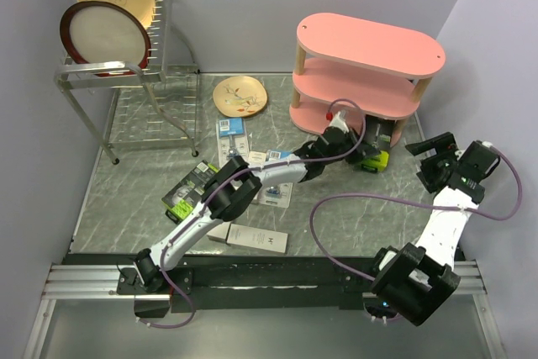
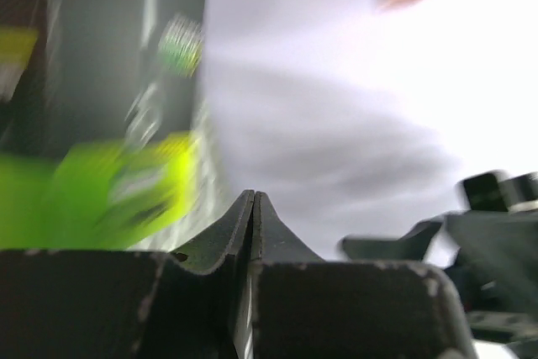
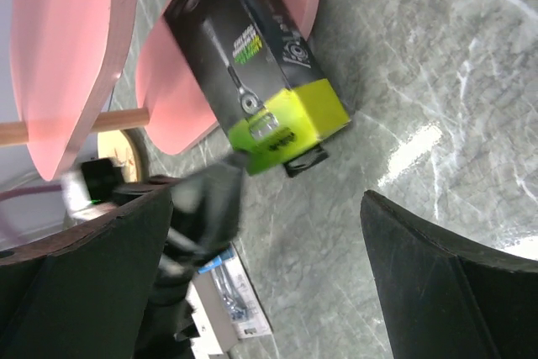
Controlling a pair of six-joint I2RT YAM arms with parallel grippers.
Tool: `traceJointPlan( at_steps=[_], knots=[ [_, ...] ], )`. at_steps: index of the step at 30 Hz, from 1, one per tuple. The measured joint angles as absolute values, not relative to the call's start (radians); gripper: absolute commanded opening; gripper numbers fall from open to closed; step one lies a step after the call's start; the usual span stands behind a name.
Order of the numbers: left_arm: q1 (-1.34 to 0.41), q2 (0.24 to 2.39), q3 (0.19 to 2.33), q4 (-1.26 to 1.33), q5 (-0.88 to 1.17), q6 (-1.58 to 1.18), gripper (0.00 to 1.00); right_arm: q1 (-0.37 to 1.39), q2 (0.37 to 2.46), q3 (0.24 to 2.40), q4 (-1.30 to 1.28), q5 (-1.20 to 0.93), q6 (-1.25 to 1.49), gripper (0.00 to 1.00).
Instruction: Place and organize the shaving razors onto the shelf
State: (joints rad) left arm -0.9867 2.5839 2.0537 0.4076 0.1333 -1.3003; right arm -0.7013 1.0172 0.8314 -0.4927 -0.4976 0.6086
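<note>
Beside the shelf [image 1: 370,44], the left arm [image 1: 252,179] reaches far forward, pincer [image 2: 253,199] closed

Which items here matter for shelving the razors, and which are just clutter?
Job: shelf; black-green box at shelf; second black-green box; blue cards; white box.
Clutter: rack; racked plates; floral plate.
</note>
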Motion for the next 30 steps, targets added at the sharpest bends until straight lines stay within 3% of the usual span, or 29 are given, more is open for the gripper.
traceJointPlan(
  at_steps=[3,7,11,17,20,30],
  knots=[
    [-0.98,2.59,2.103,0.422,0.096,-1.293,0.11,-0.707,1.019,0.832,-0.491,-0.49,0.609,1.0],
    [-0.967,2.604,2.106,0.447,0.078,-1.276,0.01,-0.713,1.019,0.832,-0.488,-0.482,0.609,1.0],
    [-0.941,2.606,2.037,0.533,0.189,-1.257,0.01,-0.726,1.019,0.832,-0.487,-0.483,0.608,1.0],
    [-0.942,2.426,1.604,0.657,0.265,-1.203,0.01,-0.734,1.025,0.832,-0.476,-0.485,0.608,1.0],
    [-0.987,2.366,1.486,0.7,0.278,-1.198,0.01,-0.734,1.035,0.841,-0.476,-0.487,0.602,1.0],
    [-1.089,2.448,1.593,0.706,0.206,-1.357,0.01,-0.736,1.038,0.866,-0.465,-0.485,0.573,1.0]
  ],
)
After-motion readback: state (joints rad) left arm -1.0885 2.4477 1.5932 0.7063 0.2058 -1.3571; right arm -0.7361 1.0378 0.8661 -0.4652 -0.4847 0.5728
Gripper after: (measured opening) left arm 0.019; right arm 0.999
